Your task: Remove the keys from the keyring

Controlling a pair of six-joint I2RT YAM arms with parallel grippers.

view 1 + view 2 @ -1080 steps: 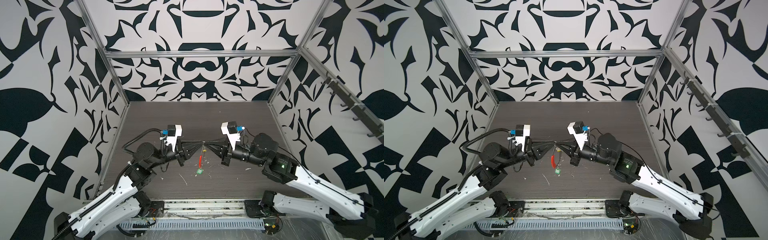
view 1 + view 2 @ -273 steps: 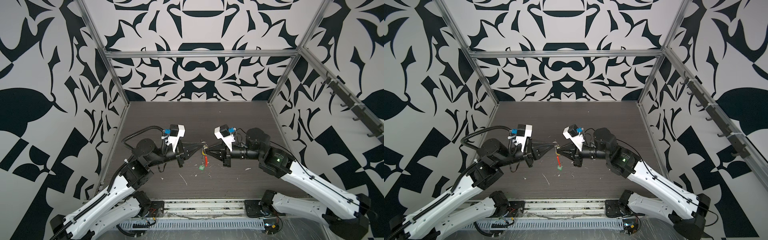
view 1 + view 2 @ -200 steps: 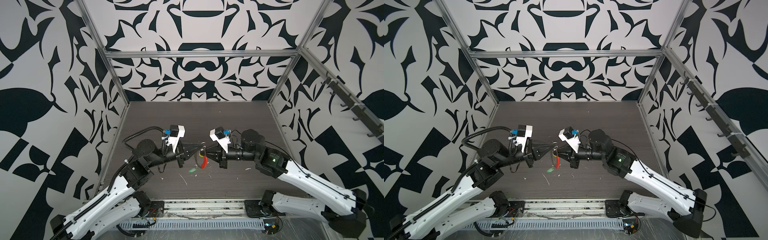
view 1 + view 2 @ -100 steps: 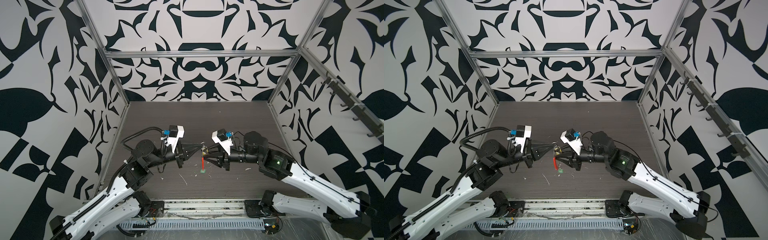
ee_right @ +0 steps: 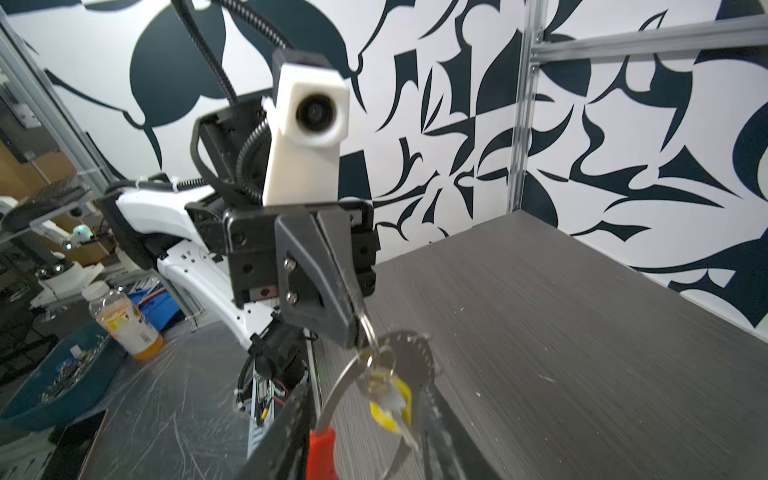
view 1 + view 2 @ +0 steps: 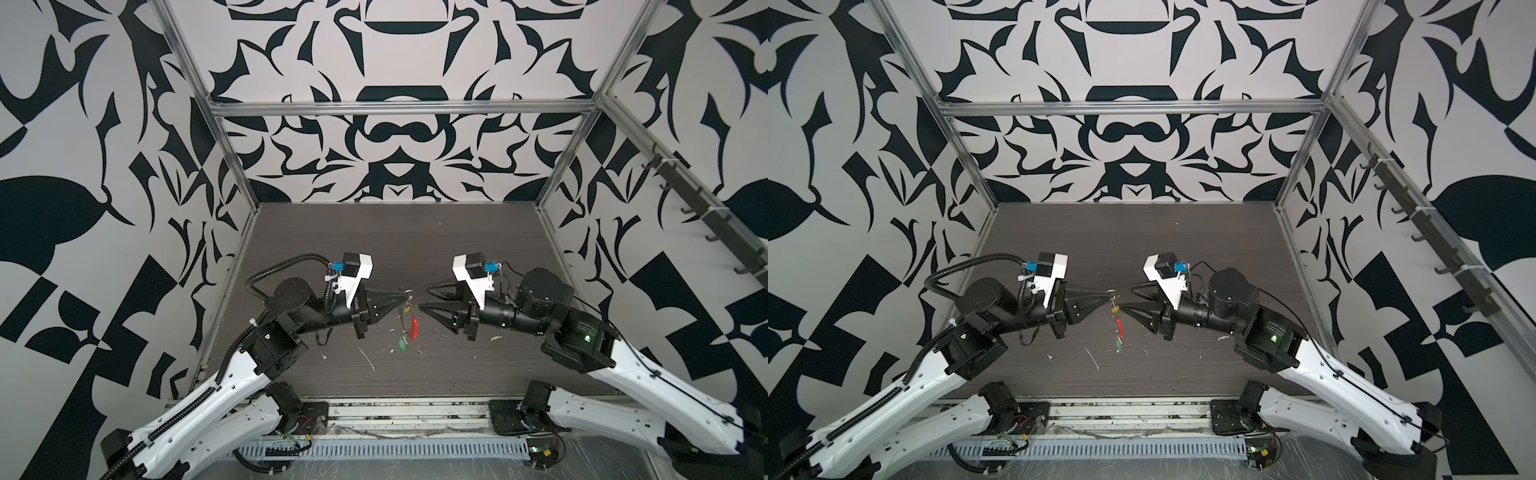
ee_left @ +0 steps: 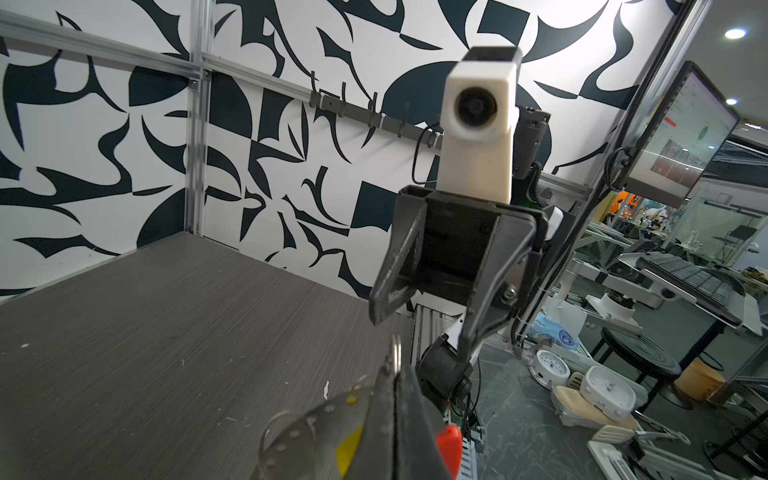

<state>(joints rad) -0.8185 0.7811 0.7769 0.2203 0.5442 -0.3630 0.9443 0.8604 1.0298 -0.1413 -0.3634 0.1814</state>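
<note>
keyring [image 6: 414,328] hangs from the left claw [image 6: 405,294], above the table [image 6: 415,241], right claw [image 6: 423,296] just beside it.

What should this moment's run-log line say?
left fingers: shut on keyring | right fingers: open, empty | keys: hanging on keyring

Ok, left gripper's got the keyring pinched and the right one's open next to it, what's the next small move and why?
Probably ease the right gripper in and close on the key, which hangs just below the left gripper. The left gripper is shut on the keyring, holding the bunch up, and the right jaws stand open beside it, gripping nothing.
</note>
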